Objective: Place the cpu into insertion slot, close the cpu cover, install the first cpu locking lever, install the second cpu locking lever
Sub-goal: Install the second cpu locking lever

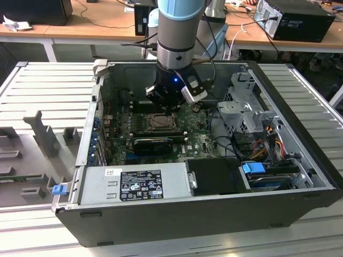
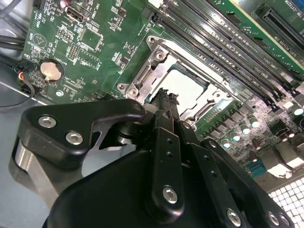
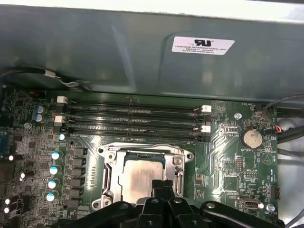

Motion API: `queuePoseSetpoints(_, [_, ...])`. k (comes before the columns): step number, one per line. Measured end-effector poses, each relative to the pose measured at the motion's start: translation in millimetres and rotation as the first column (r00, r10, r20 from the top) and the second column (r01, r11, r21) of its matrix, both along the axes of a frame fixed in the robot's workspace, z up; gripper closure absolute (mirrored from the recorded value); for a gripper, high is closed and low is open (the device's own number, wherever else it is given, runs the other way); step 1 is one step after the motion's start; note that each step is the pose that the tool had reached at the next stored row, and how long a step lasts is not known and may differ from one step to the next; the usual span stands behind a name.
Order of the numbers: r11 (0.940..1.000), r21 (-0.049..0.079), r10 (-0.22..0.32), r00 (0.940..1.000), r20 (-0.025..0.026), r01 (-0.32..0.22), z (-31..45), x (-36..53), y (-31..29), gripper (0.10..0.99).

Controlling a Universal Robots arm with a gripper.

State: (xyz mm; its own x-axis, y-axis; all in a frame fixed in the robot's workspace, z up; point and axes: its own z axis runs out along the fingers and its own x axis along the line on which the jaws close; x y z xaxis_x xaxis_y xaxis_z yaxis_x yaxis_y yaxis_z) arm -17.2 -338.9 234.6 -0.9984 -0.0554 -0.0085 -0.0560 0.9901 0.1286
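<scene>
Silvery-grey cpu [image 3: 141, 176] seated flat in the socket on the green motherboard [image 3: 228, 142], framed by the cpu cover [image 3: 110, 167], which lies down around it with the chip showing through its square opening. Same chip [image 2: 186, 90] and cover [image 2: 151, 66] seen in the second wrist view, with the cover's metal edge bright along the socket's border. Black gripper [image 3: 162, 184] hanging directly above the near edge of the cpu, jaws pressed together with nothing between them, tips just over the chip or touching it; cannot tell which. In the second wrist view, the closed gripper [image 2: 164, 97] likewise pointing down at the chip's edge. Four long memory slots [image 3: 133, 121] running parallel just beside the socket, a round coin battery [image 3: 251, 138] well off to one side. In the exterior view, arm reaching down into the open computer case [image 1: 177, 206] lying on the grey slatted counter [image 1: 48, 91], gripper [image 1: 169, 110] poised above the socket in the middle of the board.
</scene>
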Motion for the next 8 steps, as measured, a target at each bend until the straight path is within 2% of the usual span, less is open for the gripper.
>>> queuePoseSetpoints(8, [1.0,0.0,0.0,1.0,0.0001,0.0,7.8,0.2,-0.2,0.98])
